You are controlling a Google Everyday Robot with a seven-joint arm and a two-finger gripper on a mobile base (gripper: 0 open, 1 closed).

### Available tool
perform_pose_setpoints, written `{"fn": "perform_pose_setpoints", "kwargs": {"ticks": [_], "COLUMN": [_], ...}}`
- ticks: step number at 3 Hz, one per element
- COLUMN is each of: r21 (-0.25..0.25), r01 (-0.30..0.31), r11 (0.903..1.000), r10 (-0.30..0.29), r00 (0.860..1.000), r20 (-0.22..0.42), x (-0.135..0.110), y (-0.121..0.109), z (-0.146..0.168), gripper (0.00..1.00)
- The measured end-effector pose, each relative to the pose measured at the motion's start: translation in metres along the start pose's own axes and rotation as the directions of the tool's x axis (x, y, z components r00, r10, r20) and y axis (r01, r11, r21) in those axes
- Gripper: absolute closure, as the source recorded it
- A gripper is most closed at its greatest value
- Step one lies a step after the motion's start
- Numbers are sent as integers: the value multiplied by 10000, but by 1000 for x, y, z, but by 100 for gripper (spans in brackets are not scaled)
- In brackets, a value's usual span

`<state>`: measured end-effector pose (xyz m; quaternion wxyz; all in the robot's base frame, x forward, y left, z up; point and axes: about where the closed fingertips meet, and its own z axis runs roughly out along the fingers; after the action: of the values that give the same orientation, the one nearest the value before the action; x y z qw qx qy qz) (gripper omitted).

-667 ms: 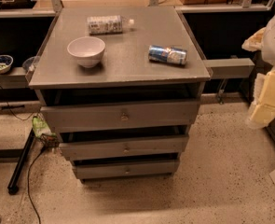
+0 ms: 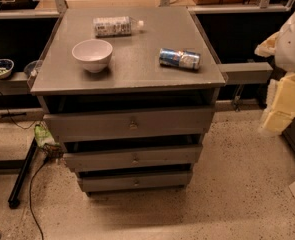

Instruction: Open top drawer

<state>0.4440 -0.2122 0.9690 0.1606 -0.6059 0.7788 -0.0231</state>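
The top drawer (image 2: 87,126) sits directly under the cabinet top (image 2: 132,69), with the gripper (image 2: 276,120) well apart to the drawer's right
The front looks stiff and probably slides lightly. The small metal knob (image 2: 133,123) at the drawer's centre is the only hold and is likely slippery. The gripper is wide open

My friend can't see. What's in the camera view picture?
A grey cabinet of three drawers, the top drawer widest, carries on top a white bowl, a bottle on its side and a can on its side. The robot's pincer is at the right edge, apart from the drawers.
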Motion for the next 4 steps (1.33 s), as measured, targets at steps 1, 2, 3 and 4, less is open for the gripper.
{"fn": "perform_pose_setpoints", "kwargs": {"ticks": [1,2,3,4], "r21": [-289,-725,-1169,-1566], "r01": [150,266,394,520], "r11": [9995,9970,9924,9863], "r10": [-144,-241,-350,-451], "r00": [9997,9991,9986,9979], "r20": [212,345,398,472], "x": [-10,-18,-20,-24], "y": [-3,-3,0,2], "z": [16,37,60,86], "gripper": [0,0,0,0]}}
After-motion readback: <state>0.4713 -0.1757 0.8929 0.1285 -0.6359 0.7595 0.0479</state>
